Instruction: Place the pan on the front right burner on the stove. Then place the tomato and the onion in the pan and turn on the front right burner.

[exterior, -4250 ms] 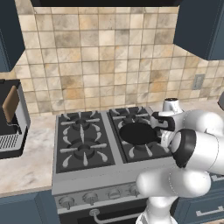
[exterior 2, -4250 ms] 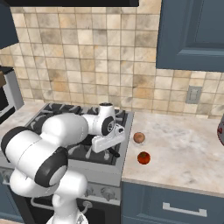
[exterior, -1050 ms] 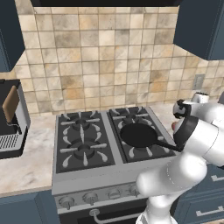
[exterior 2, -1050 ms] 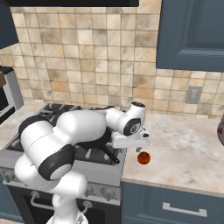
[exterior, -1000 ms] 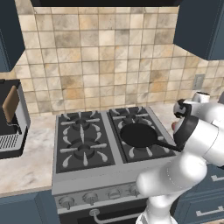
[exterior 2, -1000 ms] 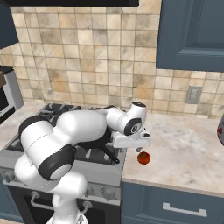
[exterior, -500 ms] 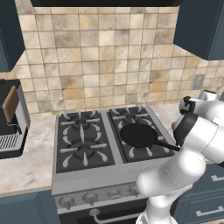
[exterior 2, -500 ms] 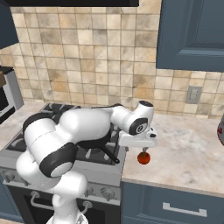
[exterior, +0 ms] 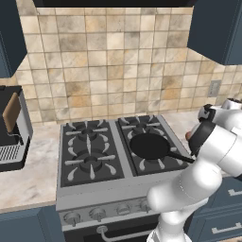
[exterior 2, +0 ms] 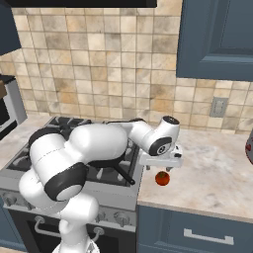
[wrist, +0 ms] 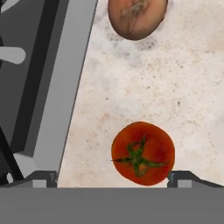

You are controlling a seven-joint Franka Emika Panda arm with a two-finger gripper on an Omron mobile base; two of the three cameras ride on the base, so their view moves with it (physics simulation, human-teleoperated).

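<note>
The black pan (exterior: 150, 145) rests on the front right burner (exterior: 163, 165) of the stove (exterior: 85, 186), its handle (exterior: 182, 157) pointing right. In the right base view my arm hides most of it, leaving the handle (exterior 2: 123, 174) showing. The red tomato (exterior 2: 162, 178) lies on the counter beside the stove. My gripper (exterior 2: 161, 168) hangs open just above it. In the hand view the tomato (wrist: 143, 153) sits between the fingertips (wrist: 41, 178), right of centre, and the gripper (wrist: 111, 178) touches nothing. The tan onion (wrist: 137, 15) lies farther along the counter.
The stove's steel edge (wrist: 65, 78) runs close to the left of the tomato. Silver knobs (exterior: 99, 212) line the stove's front. A coffee machine (exterior: 12, 127) stands on the left counter. A grey object (exterior 2: 249, 148) sits at the counter's far right.
The hand has swung right, away from the pan's handle and off the stove's edge, and now hangs over the tomato on the counter. The pan has shifted slightly; the tomato and onion have not moved.
</note>
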